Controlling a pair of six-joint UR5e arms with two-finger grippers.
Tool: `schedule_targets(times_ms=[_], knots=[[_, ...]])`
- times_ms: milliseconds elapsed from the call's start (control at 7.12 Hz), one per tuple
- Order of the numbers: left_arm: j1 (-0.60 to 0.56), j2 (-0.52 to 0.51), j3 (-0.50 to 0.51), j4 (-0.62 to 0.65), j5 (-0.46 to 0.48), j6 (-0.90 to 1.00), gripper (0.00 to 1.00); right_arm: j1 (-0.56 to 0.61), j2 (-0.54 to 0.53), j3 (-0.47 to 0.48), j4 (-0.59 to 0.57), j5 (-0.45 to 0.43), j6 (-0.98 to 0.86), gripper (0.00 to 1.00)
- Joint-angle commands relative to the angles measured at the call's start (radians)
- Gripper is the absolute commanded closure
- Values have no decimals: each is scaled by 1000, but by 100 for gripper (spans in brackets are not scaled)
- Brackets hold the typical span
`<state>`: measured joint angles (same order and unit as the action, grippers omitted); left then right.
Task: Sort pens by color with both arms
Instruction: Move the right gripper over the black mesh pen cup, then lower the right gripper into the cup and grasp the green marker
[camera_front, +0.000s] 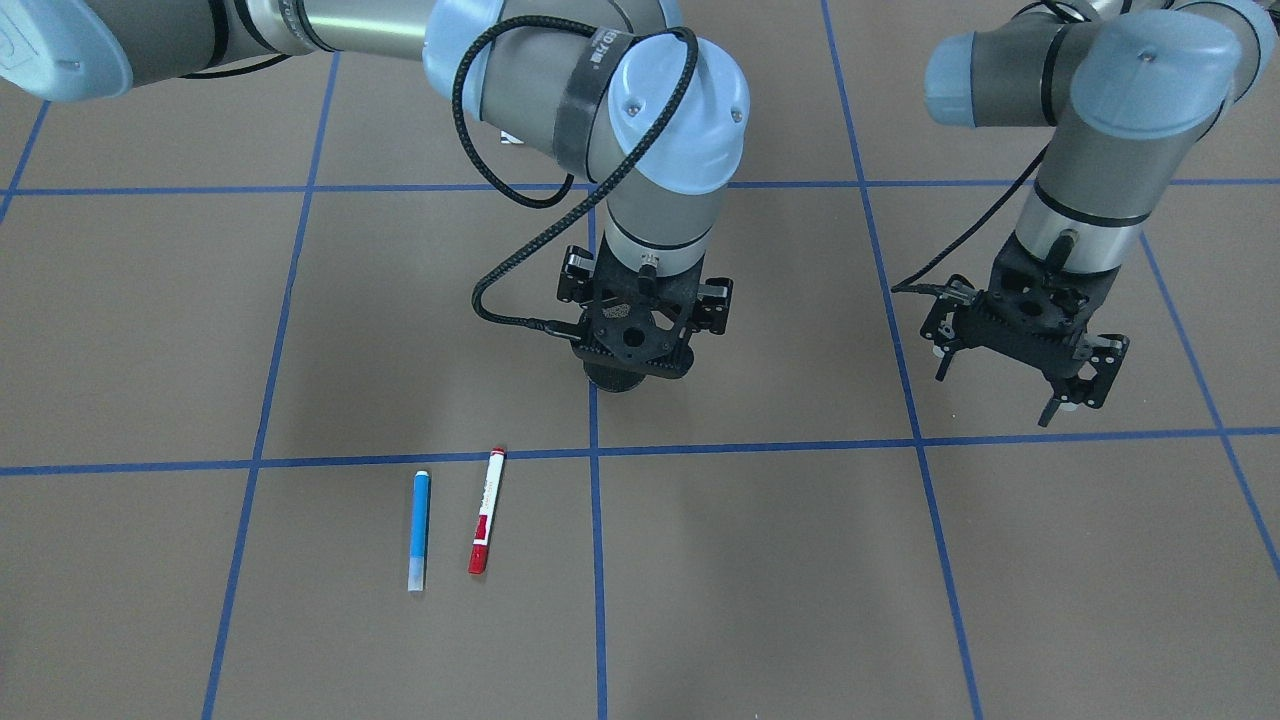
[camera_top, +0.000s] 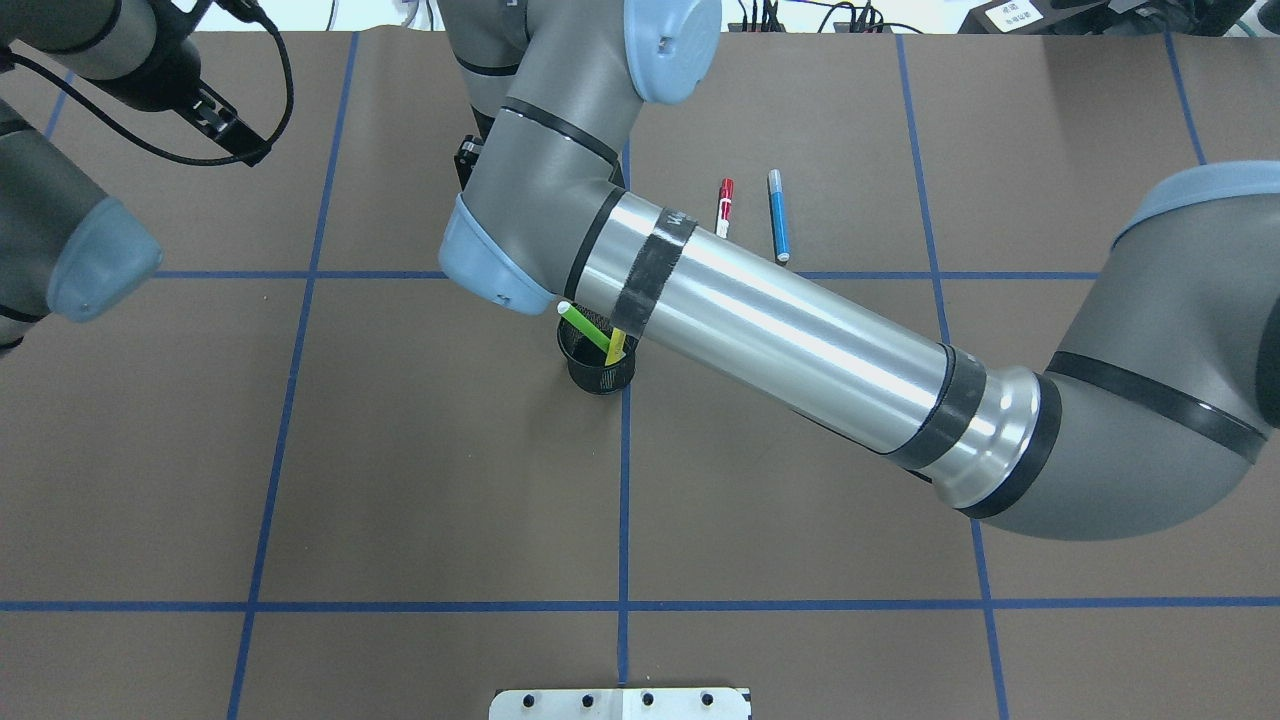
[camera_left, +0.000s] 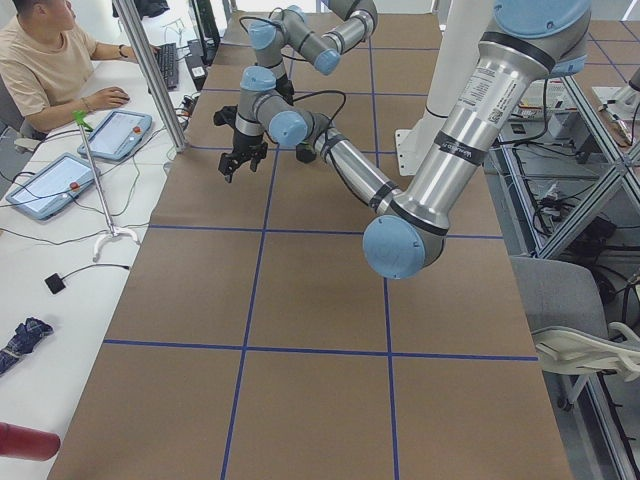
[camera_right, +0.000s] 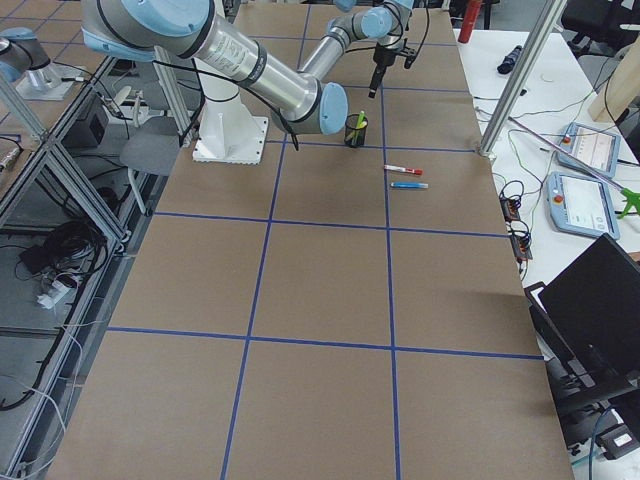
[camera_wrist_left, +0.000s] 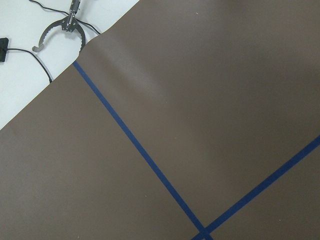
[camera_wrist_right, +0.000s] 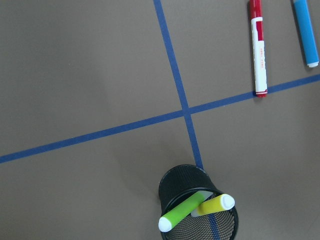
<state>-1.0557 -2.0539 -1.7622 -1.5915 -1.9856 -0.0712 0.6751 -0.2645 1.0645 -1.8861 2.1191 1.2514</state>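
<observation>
A blue highlighter (camera_front: 419, 530) and a white-barrelled, red-capped marker (camera_front: 487, 511) lie side by side on the brown table; they also show in the overhead view, the blue one (camera_top: 778, 215) and the red one (camera_top: 724, 207). A light green highlighter (camera_wrist_right: 181, 212) and a yellow highlighter (camera_wrist_right: 215, 204) stand tilted in the black mesh cup (camera_wrist_right: 187, 186). My right gripper (camera_front: 632, 345) hovers just over the cup and looks open and empty. My left gripper (camera_front: 995, 395) is open and empty, well off to the side above bare table.
The table is brown paper with a blue tape grid (camera_front: 595, 452). The right arm's long forearm (camera_top: 780, 330) crosses the table's middle. The cup (camera_top: 598, 362) stands on a grid line. A person and tablets are at a side desk (camera_left: 60, 150).
</observation>
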Motion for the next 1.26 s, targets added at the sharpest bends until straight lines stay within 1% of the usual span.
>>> schedule_targets(times_ms=[0,140,281,421,562,702,983,1124], knots=[[-59,8,29,-1,-56,86,0,-26,28,-73,8,-7,25,11],[-59,9,29,-2,-58,87,0,-37,34,-83,22,-13,54,23],[-59,9,29,-2,-58,87,0,-45,40,-127,100,-28,113,33],[-59,9,29,-2,-58,87,0,-49,60,-180,122,-39,123,43],[-58,15,29,-8,-58,87,0,-54,59,-184,122,-62,120,50],[-58,26,29,-30,-58,85,0,-64,56,-190,122,-103,109,50],[-56,34,29,-36,-58,82,0,-75,56,-202,117,-110,99,47],[-55,34,29,-36,-58,80,0,-77,56,-202,113,-111,92,43]])
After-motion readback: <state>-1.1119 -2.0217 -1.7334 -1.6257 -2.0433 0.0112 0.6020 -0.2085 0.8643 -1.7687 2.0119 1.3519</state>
